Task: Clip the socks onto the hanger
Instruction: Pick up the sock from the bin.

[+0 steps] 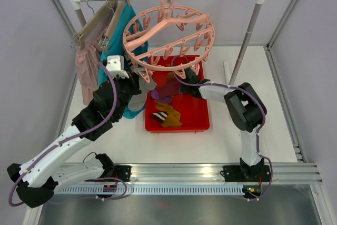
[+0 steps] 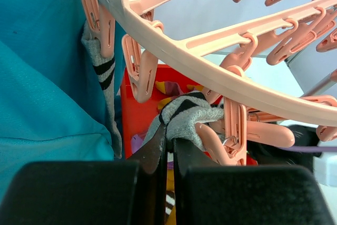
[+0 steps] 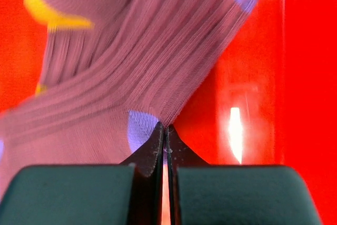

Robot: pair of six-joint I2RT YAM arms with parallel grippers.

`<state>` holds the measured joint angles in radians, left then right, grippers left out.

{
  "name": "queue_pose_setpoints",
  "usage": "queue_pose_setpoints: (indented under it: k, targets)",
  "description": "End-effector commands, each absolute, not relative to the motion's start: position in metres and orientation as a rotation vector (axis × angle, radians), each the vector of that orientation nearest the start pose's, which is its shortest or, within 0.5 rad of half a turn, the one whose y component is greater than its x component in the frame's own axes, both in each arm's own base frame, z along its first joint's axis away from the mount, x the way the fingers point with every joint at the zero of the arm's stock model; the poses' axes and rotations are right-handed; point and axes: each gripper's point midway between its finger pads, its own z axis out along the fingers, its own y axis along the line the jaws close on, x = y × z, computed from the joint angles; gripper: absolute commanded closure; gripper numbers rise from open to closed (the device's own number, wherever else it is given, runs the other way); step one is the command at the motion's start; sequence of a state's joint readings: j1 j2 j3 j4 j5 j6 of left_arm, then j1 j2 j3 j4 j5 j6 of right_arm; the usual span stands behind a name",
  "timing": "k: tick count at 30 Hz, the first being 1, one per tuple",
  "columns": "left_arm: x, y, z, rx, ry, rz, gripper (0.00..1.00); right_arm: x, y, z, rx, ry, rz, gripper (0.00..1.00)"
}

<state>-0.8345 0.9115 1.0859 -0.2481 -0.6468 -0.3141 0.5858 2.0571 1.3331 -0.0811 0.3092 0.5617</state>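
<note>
The salmon-pink ring hanger (image 1: 168,35) hangs from the rail, and its rim shows in the left wrist view (image 2: 210,72). My left gripper (image 1: 143,81) (image 2: 169,140) is shut on a grey sock (image 2: 189,117), holding it up against a dangling clip (image 2: 210,143) under the ring. Another grey striped sock (image 2: 102,72) hangs from a clip at the left. My right gripper (image 1: 182,85) (image 3: 165,130) is down in the red bin (image 1: 200,114), shut on the edge of a purple sock (image 3: 131,51) (image 1: 166,90). A striped sock (image 1: 159,115) and a mustard sock (image 1: 172,118) lie in the bin.
A teal garment (image 1: 122,30) (image 2: 42,77) and a pale pink garment (image 1: 87,61) hang on slim hangers at the rail's left, close beside my left arm. The rail's right post (image 1: 247,35) stands to the right of the bin. The purple sock and the bin's red fill the right wrist view.
</note>
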Motion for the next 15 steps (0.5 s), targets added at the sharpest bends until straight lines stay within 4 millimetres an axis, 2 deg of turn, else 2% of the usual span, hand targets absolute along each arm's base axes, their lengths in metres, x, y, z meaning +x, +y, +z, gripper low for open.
queue_pose_setpoints:
  k: [1, 5, 8, 9, 12, 14, 15]
  targets:
    - [0.274, -0.160, 0.397, -0.070, 1.572, -0.383, 0.94, 0.421, 0.264, 0.047, 0.078, 2.336, 0.354, 1.00]
    - [0.273, -0.159, 0.399, -0.067, 1.567, -0.387, 0.94, 0.391, 0.270, 0.061, -0.003, 2.346, 0.473, 1.00]
    - [0.273, -0.160, 0.399, -0.068, 1.566, -0.388, 0.94, 0.366, 0.280, 0.079, -0.099, 2.336, 0.577, 1.00]
    - [0.273, -0.160, 0.398, -0.067, 1.566, -0.389, 0.94, 0.353, 0.286, 0.078, -0.150, 2.353, 0.631, 1.00]
    - [0.273, -0.161, 0.399, -0.066, 1.563, -0.396, 0.94, 0.336, 0.301, 0.087, -0.316, 2.328, 0.681, 1.00]
    - [0.273, -0.162, 0.400, -0.068, 1.561, -0.403, 0.94, 0.323, 0.311, 0.085, -0.398, 2.339, 0.682, 1.00]
    - [0.274, -0.163, 0.399, -0.063, 1.564, -0.405, 0.94, 0.323, 0.312, 0.087, -0.419, 2.335, 0.670, 1.00]
